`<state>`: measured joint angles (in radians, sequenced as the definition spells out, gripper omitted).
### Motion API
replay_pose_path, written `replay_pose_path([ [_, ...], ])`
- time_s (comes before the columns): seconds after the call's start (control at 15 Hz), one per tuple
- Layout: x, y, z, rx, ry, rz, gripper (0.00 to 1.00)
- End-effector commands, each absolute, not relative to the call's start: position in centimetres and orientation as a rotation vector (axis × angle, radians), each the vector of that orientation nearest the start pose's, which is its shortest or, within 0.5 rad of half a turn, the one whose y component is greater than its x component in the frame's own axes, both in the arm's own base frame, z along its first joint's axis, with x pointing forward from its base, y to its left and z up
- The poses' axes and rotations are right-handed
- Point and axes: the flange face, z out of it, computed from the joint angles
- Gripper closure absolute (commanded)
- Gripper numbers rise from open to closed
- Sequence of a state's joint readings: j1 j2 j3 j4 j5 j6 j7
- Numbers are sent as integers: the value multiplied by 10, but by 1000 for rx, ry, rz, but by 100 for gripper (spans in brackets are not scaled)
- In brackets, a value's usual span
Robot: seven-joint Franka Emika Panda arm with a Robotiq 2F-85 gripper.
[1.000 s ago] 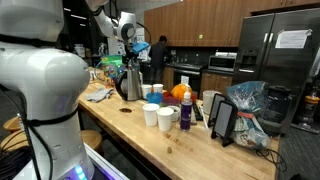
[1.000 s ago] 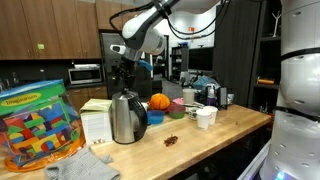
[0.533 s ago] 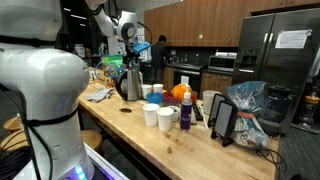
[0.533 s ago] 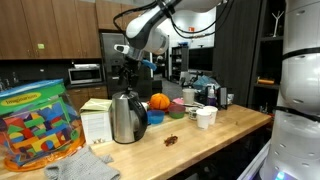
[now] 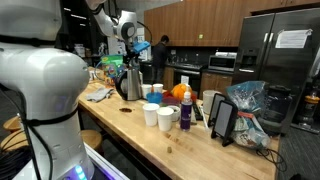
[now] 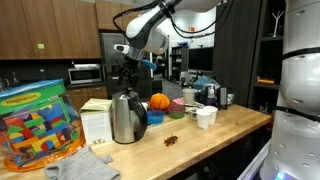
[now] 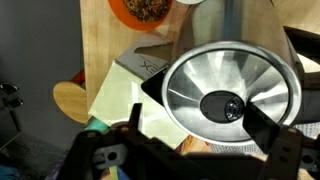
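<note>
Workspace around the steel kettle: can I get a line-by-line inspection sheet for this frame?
surface: long wooden countertop, with a small brown scrap lying on it.
job's things: shiny steel kettle with a black lid knob, upright, lid on.
clutter: white paper cups, round orange object, clear tub of coloured blocks, white-and-green box, black tablet.
grippers: Robotiq gripper hangs over the kettle's lid; fingers look spread in the wrist view; contact cannot be told.
cables: black ones along the robot arm and on the counter near the bag.
surroundings: kitchen with wooden cabinets, steel fridge, person at the back.
</note>
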<state>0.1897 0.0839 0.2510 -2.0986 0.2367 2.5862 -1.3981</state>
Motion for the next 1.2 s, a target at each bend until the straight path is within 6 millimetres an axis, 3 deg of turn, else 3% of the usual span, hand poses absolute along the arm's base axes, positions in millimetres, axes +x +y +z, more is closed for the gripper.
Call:
replay_pose_path([
  [0.0,539,242,435,2018,2253,680,0],
  [1.13,550,245,436,1984,2282,686,0],
])
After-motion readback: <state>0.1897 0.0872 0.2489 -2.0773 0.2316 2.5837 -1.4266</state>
